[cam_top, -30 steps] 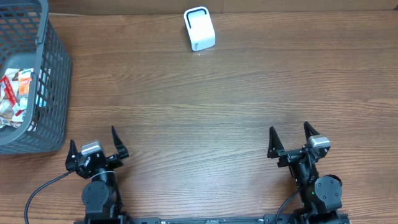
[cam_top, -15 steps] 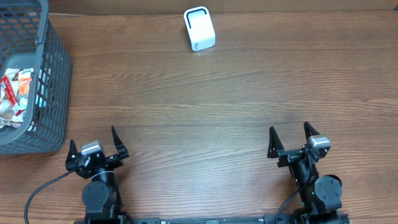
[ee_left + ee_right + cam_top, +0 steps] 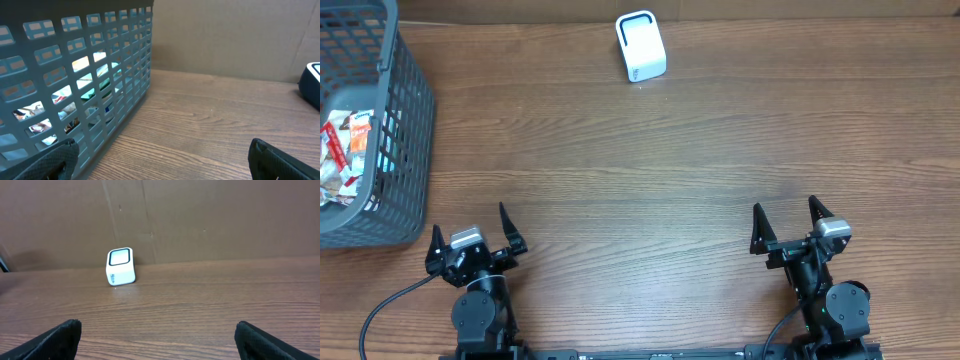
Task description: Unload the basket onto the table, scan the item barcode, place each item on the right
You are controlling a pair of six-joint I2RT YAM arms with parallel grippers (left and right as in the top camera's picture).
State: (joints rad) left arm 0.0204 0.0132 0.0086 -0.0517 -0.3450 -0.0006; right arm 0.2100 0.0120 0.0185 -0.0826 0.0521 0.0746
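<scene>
Items: snack packets [image 3: 345, 150], red, white and orange wrappers, lying in a heap inside the basket [image 3: 412, 120] at the far left. Count not readable; they overlap and the mesh hides most of them. No barcode can be made out.

Basket: one, grey plastic lattice, upright, cut off by the left edge of the overhead view. In the left wrist view its near wall stands between the camera and the packets, which show only through the holes.

Scanner [image 3: 641, 46]: one, small white box with a dark-rimmed window, standing at the far edge of the table [image 3: 650, 170], middle, well apart from the basket.

Left gripper [image 3: 470, 224]: near left, just near of the basket, jaws released and spread wide, gripping nothing.

Right gripper [image 3: 785, 208]: near right, jaws released and spread wide, gripping nothing; facing the scanner across bare wood.

One black cable [image 3: 390, 298] trails from the left gripper toward the near left edge
</scene>
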